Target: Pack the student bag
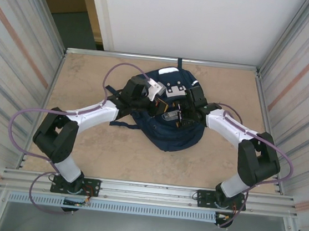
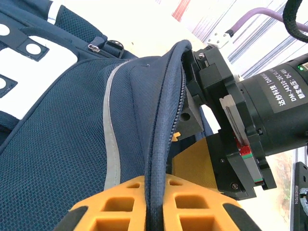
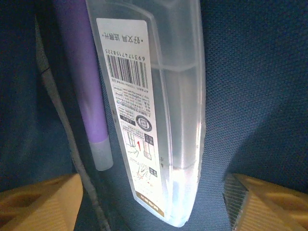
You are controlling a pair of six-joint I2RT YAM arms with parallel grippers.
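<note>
Here the left gripper [image 2: 154,199] pinches the zipper rim [image 2: 161,120] of the student bag [image 2: 62,144], while the right gripper [image 3: 154,202], spread wide inside it, has a clear case [image 3: 168,120] lying lengthwise straight ahead between its fingers.

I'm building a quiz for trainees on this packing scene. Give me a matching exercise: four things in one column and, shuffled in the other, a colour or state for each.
Things:
1. student bag
2. case
3. pen
4. left pincer

Descriptions:
a. purple
b. clamped on the zip rim
c. navy blue
d. clear, with a barcode label

Pairs: 1-c, 2-d, 3-a, 4-b
</note>
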